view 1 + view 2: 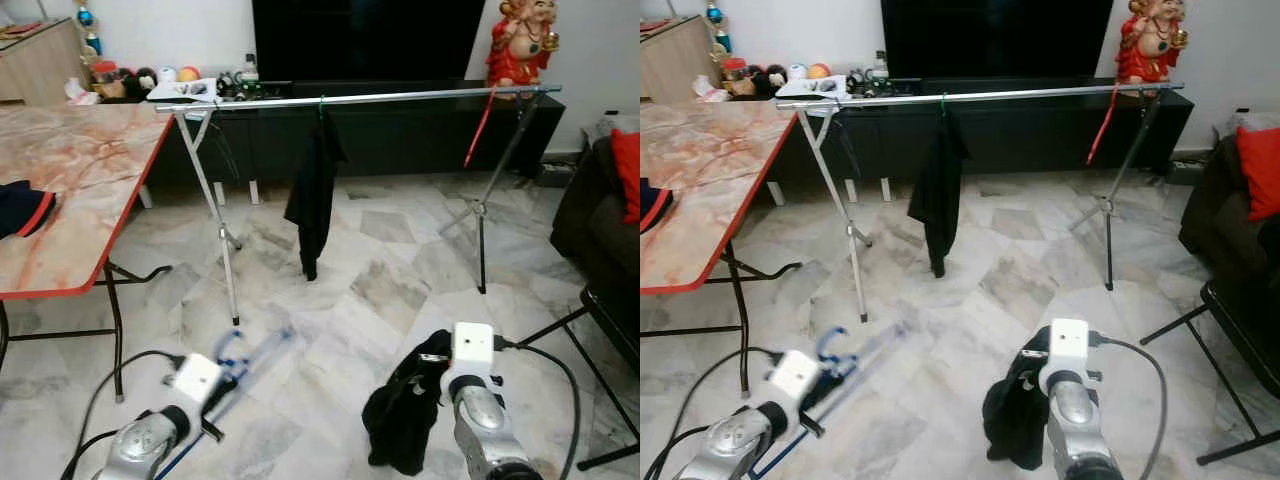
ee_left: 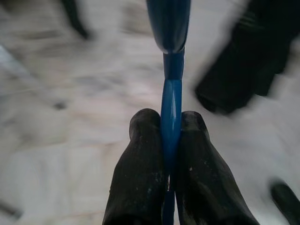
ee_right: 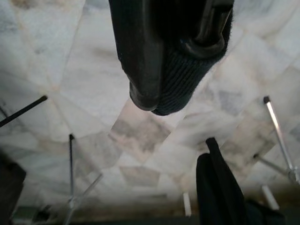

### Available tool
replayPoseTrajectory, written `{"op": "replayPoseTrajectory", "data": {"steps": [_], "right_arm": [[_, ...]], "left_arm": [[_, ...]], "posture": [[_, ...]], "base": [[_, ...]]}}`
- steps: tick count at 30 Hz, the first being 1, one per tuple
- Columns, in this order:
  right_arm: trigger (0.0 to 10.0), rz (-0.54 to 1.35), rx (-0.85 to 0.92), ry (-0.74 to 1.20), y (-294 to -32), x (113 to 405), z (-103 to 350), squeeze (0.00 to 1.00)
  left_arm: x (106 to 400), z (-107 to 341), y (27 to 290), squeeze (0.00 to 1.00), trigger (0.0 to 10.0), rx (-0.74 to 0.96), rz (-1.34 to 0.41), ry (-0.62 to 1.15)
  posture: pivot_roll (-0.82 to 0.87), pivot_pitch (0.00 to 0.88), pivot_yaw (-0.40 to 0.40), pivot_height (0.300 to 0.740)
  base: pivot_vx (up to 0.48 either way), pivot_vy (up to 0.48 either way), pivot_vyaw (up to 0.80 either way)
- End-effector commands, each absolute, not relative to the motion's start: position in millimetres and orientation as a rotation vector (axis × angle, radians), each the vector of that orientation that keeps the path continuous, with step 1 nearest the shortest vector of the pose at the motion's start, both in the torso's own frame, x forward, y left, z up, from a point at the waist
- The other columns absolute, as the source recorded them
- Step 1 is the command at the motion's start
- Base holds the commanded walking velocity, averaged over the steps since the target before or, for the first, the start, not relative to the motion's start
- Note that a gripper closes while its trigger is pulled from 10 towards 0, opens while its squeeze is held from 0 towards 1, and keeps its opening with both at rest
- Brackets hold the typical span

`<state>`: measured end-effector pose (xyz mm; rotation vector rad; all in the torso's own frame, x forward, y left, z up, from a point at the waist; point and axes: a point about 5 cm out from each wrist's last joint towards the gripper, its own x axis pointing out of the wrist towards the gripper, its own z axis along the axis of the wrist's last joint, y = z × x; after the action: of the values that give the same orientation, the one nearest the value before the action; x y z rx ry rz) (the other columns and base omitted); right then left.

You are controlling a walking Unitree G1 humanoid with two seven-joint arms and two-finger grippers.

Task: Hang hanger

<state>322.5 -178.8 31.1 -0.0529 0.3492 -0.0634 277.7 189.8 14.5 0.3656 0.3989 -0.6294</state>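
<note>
The left gripper (image 2: 169, 136) is low on the left side, and its two black fingers (image 2: 140, 159) are pressed tight on a thin blue plastic hanger (image 1: 245, 358). The hanger's long side runs straight out past the fingertips, away from the robot and a bit to the right, with its curled hook up near the gripper. It looks blurry in the head views. On the right, the right gripper (image 3: 178, 61) pinches a dark knitted cloth (image 1: 405, 415), and the cloth droops down from the fingers toward the white marble floor (image 1: 380, 280). Far ahead of both sets of jaws, and higher up than them, is the long silver metal rail of the drying rack (image 1: 400, 97). It runs sideways, left to right, across the way the hanger points. A black garment (image 1: 313, 195) already hangs near the middle of the rail, with bare rail on each side of it. The left gripper holds the hanger, so I think that arm must first bring it right, to the dark cloth in the right gripper, and put it into the cloth.
</note>
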Motion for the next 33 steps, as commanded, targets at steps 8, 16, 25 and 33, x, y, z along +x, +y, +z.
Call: {"op": "replayPoseTrajectory", "data": {"steps": [8, 16, 25, 33], "right_arm": [[10.0, 0.019, -0.138, 0.378, -165, 334, 39, 0.00], [10.0, 0.037, -0.149, 0.394, -162, 335, 39, 0.00], [10.0, 0.057, -0.155, 0.407, -156, 336, 40, 0.00], [10.0, 0.090, -0.106, 0.398, -151, 339, 43, 0.00]], "left_arm": [[282, 33, 165, 0.00, 10.0, 0.396, -0.947, 0.476], [281, 48, 148, 0.00, 10.0, 0.400, -1.090, 0.502], [276, 67, 133, 0.00, 10.0, 0.318, -1.175, 0.489], [285, 76, 122, 0.00, 10.0, 0.270, -1.026, 0.384]], "posture": [[0.15, 0.040, -0.002, 0.740], [0.15, 0.041, -0.001, 0.740], [0.15, 0.041, -0.006, 0.740], [0.16, 0.038, -0.004, 0.740]], "base": [[0.000, 0.000, 0.00], [0.000, 0.000, 0.00], [0.000, 0.000, 0.00], [0.000, 0.000, 0.00]]}}
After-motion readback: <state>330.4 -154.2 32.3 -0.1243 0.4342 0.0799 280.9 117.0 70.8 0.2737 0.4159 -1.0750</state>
